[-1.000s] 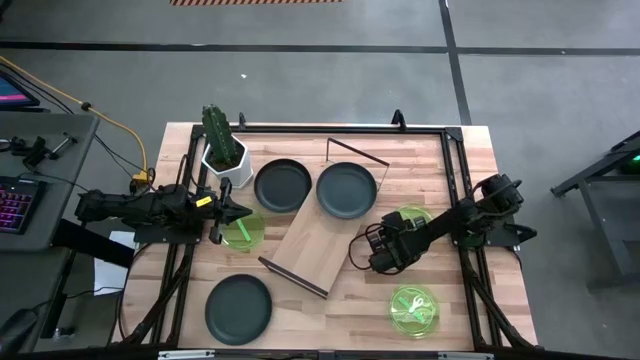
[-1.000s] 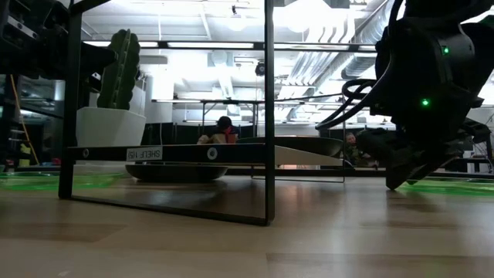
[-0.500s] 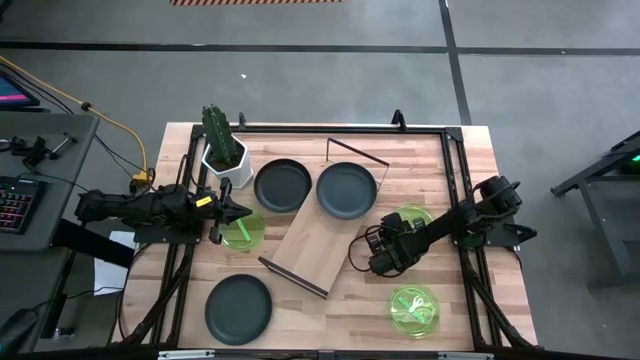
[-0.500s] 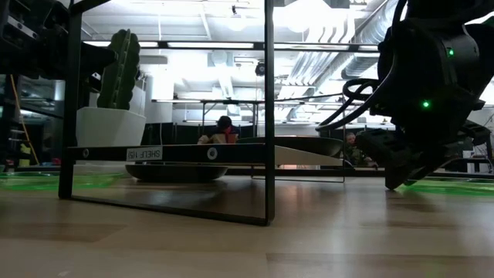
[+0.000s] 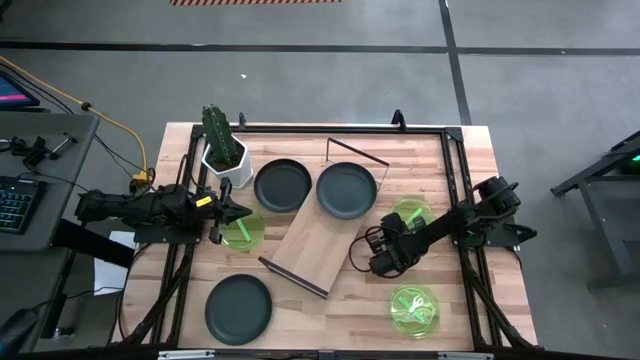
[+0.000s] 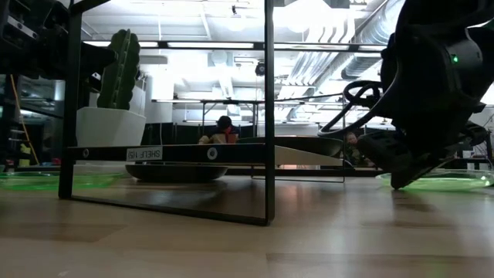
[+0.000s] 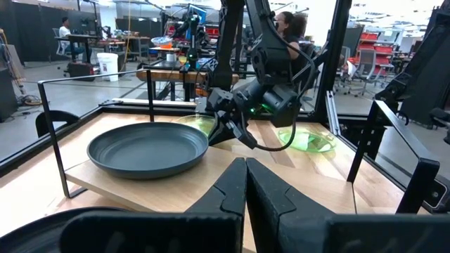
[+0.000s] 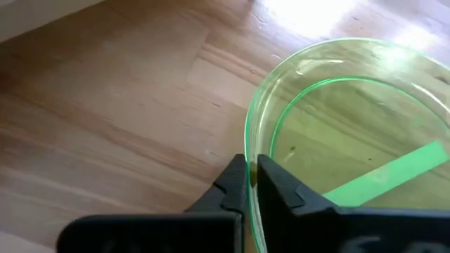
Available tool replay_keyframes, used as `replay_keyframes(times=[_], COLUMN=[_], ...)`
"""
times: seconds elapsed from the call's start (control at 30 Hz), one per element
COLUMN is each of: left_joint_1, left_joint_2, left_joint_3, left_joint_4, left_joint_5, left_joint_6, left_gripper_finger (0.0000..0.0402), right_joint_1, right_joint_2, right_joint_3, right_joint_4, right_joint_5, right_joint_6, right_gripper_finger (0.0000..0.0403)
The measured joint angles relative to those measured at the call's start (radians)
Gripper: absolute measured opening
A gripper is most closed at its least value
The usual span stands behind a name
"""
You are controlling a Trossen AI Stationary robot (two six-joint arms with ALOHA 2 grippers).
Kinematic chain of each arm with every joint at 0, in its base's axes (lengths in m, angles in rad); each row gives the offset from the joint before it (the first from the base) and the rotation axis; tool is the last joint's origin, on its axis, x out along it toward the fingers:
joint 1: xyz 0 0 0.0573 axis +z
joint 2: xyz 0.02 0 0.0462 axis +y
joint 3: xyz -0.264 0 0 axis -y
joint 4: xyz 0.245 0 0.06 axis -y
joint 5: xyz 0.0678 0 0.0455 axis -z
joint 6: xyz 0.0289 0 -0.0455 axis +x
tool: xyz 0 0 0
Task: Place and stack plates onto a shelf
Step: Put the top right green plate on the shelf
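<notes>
Pinched on the rim of a translucent green round plate [image 8: 337, 133], the right gripper [image 5: 382, 250] has it still resting on the table just right of the light-wood plank shelf [image 5: 318, 248]. Left gripper [image 5: 238, 213] waits, fingers together, by another green plate [image 5: 243, 232].

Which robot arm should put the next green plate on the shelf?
Probably the right one. The right gripper already pinches the rim of a green plate, close beside the shelf. The left gripper is shut and empty above another green plate.
</notes>
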Motion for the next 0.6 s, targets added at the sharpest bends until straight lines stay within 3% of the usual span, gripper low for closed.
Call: replay_keyframes(times=[0.13,0.33,0.6], left_joint_1=[0.000,0.000,0.000], left_joint_2=[0.000,0.000,0.000], left_joint_3=[0.000,0.000,0.000], left_joint_4=[0.000,0.000,0.000], left_joint_5=[0.000,0.000,0.000], left_joint_6=[0.000,0.000,0.000], left_gripper_finger=[0.0000,0.0000,0.0000], right_joint_1=[0.022,0.066,0.130], right_joint_2=[-0.013,-0.040,-0.135], right_joint_3=[0.034,0.153,0.229], right_joint_4=[-0.067,-0.263,-0.364], right_joint_5=[-0.028,0.020,0.052], right_joint_6=[-0.007,-0.034,-0.075], right_gripper_finger=[0.0001,0.0000,0.0000])
